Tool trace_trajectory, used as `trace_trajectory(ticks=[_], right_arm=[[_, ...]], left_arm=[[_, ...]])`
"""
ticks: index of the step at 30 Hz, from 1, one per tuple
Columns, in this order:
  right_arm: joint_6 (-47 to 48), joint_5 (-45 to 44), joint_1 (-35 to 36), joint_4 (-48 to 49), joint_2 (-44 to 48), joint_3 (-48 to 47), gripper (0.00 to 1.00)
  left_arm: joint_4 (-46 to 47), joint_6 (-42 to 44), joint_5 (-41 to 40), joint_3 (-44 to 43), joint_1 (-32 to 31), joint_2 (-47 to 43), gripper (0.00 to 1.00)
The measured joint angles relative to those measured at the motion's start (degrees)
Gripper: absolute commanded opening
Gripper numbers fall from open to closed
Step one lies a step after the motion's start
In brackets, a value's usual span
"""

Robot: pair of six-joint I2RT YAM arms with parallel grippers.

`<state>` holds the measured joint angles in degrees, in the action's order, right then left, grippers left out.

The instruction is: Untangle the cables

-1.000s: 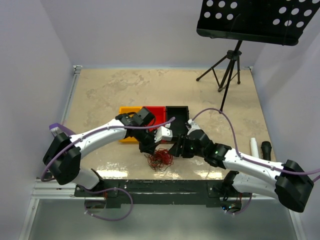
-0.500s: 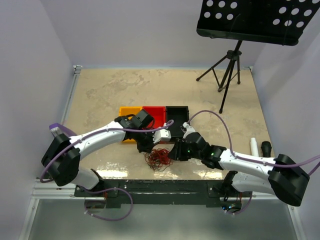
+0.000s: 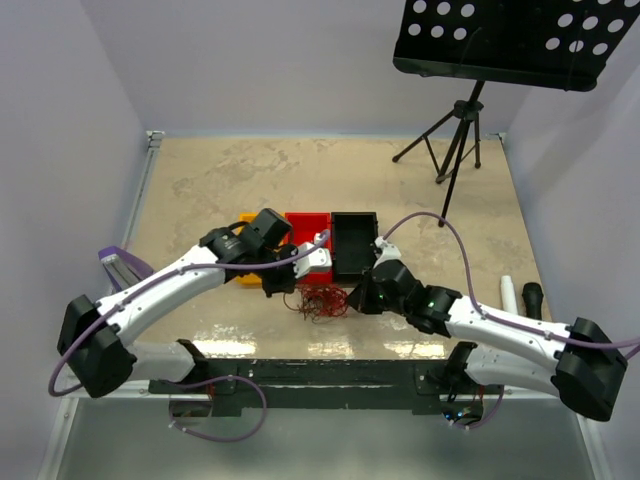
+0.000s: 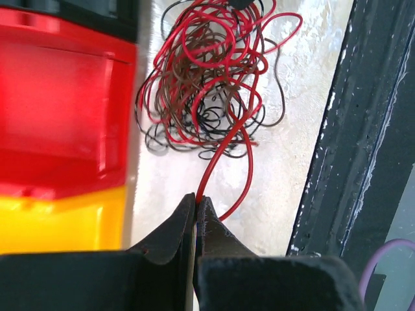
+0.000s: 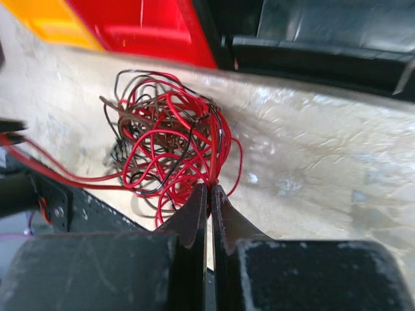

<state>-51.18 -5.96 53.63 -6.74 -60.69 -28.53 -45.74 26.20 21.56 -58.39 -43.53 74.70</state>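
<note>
The cables (image 3: 318,302) are a tangle of thin red and black-brown wires on the table just in front of the bins. My left gripper (image 3: 280,287) sits at the tangle's left side, shut on red wire (image 4: 224,146) that runs in two curved strands from its tips (image 4: 196,199) back into the cables (image 4: 207,84). My right gripper (image 3: 353,300) is at the tangle's right edge. Its jaws (image 5: 209,188) are shut on red strands at the near side of the cables (image 5: 168,142).
Behind the tangle stand a red bin (image 3: 308,225) and a black bin (image 3: 353,240), with a yellow bin (image 3: 245,218) mostly hidden under my left arm. A music stand (image 3: 455,140) is at the back right. The table's dark front rail (image 4: 363,162) lies close by.
My right gripper has shut on the tangle's right edge. My left gripper moved up and left with its red wire, and the tangle shifted toward the bins.
</note>
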Motion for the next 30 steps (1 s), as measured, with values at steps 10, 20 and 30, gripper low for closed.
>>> trace_trajectory(ticks=[10,20,30], right_arm=[[-1.2,-5.3,0.0,-8.5,1.1,-3.3,0.00],[-5.3,-5.3,3.3,-3.1,-1.0,-7.0,0.00],[-5.8,-13.5,9.1,-16.6,-11.1,-8.0,0.00]], left_arm=[[-12.0,0.7,-1.5,-12.6,1.7,-11.4,0.00],[-25.3,3.5,-4.4,-31.4,1.7,-14.1,0.00],[-5.6,3.9,-23.9,-39.3,2.2,-31.7,0.00]])
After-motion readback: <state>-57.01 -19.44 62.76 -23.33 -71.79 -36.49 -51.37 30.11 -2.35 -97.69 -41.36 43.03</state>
